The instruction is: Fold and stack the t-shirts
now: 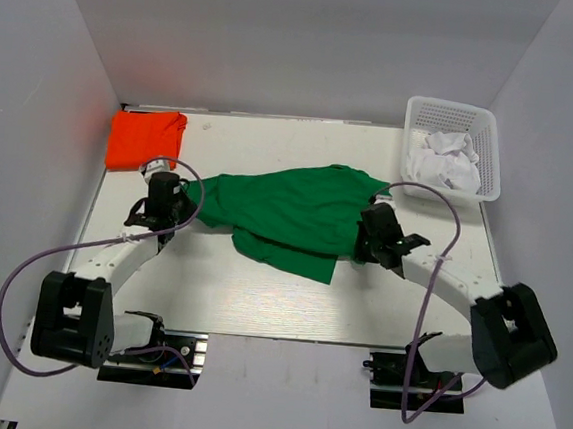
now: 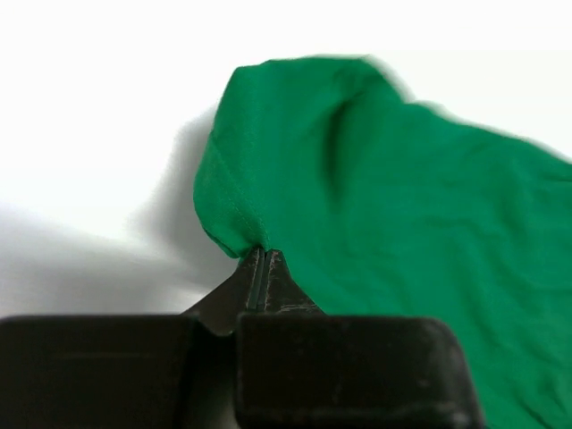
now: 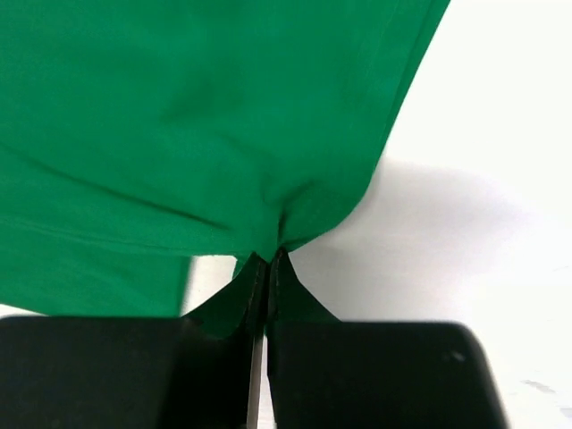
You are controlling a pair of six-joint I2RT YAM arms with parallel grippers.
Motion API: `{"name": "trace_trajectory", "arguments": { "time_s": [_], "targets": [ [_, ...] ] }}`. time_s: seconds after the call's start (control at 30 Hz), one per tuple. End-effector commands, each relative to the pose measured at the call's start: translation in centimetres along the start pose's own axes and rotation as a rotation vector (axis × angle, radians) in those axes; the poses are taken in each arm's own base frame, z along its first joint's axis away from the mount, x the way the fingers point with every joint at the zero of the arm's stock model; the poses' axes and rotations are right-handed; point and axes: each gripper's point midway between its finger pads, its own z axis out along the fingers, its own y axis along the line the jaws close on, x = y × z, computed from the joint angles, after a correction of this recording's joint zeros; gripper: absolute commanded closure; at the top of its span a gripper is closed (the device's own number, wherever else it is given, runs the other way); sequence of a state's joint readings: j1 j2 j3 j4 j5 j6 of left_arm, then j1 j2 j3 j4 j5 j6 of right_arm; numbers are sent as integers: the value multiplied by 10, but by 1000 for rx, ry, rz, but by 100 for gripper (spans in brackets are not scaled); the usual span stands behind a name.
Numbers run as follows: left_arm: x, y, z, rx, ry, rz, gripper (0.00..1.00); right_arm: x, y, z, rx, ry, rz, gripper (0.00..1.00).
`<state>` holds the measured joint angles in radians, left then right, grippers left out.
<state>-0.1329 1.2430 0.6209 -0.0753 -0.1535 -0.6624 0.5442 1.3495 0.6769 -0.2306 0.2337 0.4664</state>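
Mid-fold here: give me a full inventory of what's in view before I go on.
green t-shirt: one, deep green, rumpled mid-table, pinched at both ends
orange-red t-shirt: one, folded, far left corner
mesh basket: one, white, far right corner
crumpled white material: inside the basket, count unclear
table: one, white
cables: two, purple, one looping along each arm
left arm: white and black, near left
right arm: white and black, near right
left fingers: black, shut on the green t-shirt's left edge
right fingers: black, shut on its right edge
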Motion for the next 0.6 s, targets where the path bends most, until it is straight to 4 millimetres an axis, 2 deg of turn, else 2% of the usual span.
{"name": "trace_trajectory", "arguments": {
  "time_s": [0.0, 0.03, 0.1, 0.13, 0.2, 0.23, 0.27, 0.3, 0.33, 0.37, 0.4, 0.43, 0.47, 0.57],
  "targets": [
    [-67, -58, -35, 205, -168, 43, 100, -98, 8, -50, -1, -346, 23, 100],
    [-82, -71, -46, 246, -203, 39, 100, -116, 12, -68, -27, -421, 38, 100],
    [-101, -82, -61, 281, -258, 55, 100, -149, 17, -99, -55, -544, 54, 100],
    [-118, -92, -77, 318, -312, 47, 100, -165, 19, -115, -62, -598, 69, 100],
    [-133, -102, -94, 361, -358, 42, 100, -184, 21, -142, -79, -671, 87, 100],
    [-146, -110, -107, 387, -395, 37, 100, -202, 26, -165, -102, -731, 66, 100],
    [-157, -115, -121, 406, -436, 56, 100, -212, 31, -183, -141, -782, 65, 100],
    [-165, -120, -131, 429, -459, 64, 100, -219, 32, -194, -151, -812, 59, 100],
    [-180, -128, -147, 453, -504, 70, 100, -236, 33, -222, -168, -891, 48, 100],
    [-187, -131, -157, 466, -531, 80, 100, -240, 35, -236, -188, -921, 40, 100],
    [-202, -140, -178, 501, -579, 88, 100, -247, 37, -251, -202, -954, 43, 100],
    [-206, -141, -186, 502, -588, 95, 100, -255, 38, -272, -219, -1001, 20, 100],
    [-211, -146, -198, 526, -607, 96, 100, -258, 39, -284, -229, -1020, 6, 100],
    [-233, -152, -249, 583, -714, 99, 100, -270, 45, -344, -295, -1100, -52, 100]
  ]
}}
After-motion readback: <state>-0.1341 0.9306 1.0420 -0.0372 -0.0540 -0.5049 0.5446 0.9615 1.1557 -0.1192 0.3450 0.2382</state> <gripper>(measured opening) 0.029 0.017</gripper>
